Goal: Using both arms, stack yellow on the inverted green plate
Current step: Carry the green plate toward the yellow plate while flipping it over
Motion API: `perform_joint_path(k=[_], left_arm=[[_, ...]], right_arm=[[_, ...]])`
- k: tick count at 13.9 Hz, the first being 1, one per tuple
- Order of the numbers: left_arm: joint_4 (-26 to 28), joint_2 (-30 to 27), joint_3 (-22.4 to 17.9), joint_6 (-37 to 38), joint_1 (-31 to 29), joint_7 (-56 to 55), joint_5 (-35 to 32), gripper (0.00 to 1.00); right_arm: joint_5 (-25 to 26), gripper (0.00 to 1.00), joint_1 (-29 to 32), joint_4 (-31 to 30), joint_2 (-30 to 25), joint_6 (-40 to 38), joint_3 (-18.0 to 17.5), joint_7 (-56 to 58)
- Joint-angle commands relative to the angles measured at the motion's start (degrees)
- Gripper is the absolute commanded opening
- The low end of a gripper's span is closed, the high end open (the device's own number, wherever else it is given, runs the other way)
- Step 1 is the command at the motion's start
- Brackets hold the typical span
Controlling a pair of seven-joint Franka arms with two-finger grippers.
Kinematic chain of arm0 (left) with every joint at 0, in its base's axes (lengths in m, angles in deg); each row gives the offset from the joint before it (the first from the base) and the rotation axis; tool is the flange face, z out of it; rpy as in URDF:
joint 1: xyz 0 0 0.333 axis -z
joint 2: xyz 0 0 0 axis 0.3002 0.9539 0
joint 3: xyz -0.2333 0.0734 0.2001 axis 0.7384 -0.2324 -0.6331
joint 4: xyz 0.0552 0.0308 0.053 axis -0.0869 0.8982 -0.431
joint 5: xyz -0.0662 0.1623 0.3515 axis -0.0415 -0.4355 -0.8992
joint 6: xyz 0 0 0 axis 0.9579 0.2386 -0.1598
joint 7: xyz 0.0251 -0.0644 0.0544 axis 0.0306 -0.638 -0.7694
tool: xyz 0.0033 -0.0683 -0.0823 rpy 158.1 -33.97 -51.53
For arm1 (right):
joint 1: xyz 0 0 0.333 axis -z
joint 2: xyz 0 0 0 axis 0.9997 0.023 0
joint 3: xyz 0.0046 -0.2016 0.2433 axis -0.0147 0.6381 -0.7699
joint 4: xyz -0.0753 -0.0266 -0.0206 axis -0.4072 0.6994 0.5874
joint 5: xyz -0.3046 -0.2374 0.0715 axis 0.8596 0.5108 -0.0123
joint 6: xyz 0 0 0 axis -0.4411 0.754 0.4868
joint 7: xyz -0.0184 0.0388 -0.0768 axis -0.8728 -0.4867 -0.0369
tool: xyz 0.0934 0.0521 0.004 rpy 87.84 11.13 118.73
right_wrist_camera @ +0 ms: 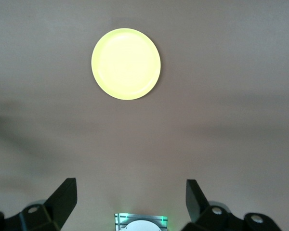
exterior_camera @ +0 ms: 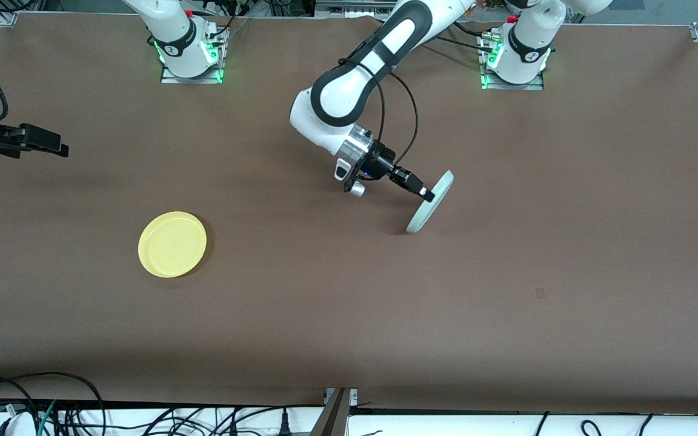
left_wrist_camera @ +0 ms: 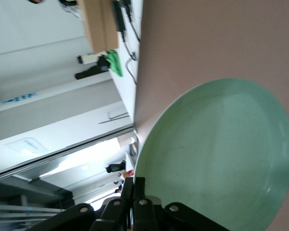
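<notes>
A: How many plates are on or above the brown table?

B: Two. One yellow plate and one green plate, well apart from each other.

A: Start with what lies closest to the front camera.

B: That is the yellow plate, flat on the table with its rim up, toward the right arm's end. Nothing touches it. In the right wrist view the same plate sits ahead of the right gripper's two spread fingers.

A: So the right gripper is holding nothing?

B: Nothing. The right gripper hangs over the table at its own arm's end, jaws wide apart and empty, with the yellow plate nearer to the camera than the spot beneath it.

A: And the green plate?

B: Farther from the camera, toward the left arm's end. It is held tilted steeply in the air (its lower rim clear of the table, its upper rim raised). The left gripper is clamped tight on its rim, at the side facing the right arm's end.

A: Which face does the left wrist view show?

B: A smooth pale green face, filling much of that view just past the black fingers; I cannot tell whether it is the top or the underside.

A: And the arms?

B: Two white arms, one gripper each.
</notes>
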Motion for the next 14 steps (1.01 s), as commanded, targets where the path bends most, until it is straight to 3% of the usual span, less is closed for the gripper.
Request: perform_joint_path(k=[1,3,8,14], left_arm=[[-6.67,4.48,-1.09,2.92,1.49,-3.75,-2.82,0.00],[-9.94,7.55,-1.18,3.37,3.06,-4.02,-2.82,0.00],[-10.39,9.23,-0.74,0.57,4.74,-5.25,-2.47,0.00],[-11.09,11.17,-0.39,-0.76,7.64,-5.95,-0.81,0.00]], right_arm=[[-0.92,1.00,2.64,0.42,2.13,0.08,-0.01,0.64],[-0.83,1.00,2.92,0.42,3.71,1.21,-0.01,0.64],[-1.09,1.00,2.83,-1.68,8.72,6.12,-0.10,0.64],[-2.58,1.00,2.74,-20.03,9.60,31.94,-0.27,0.64]])
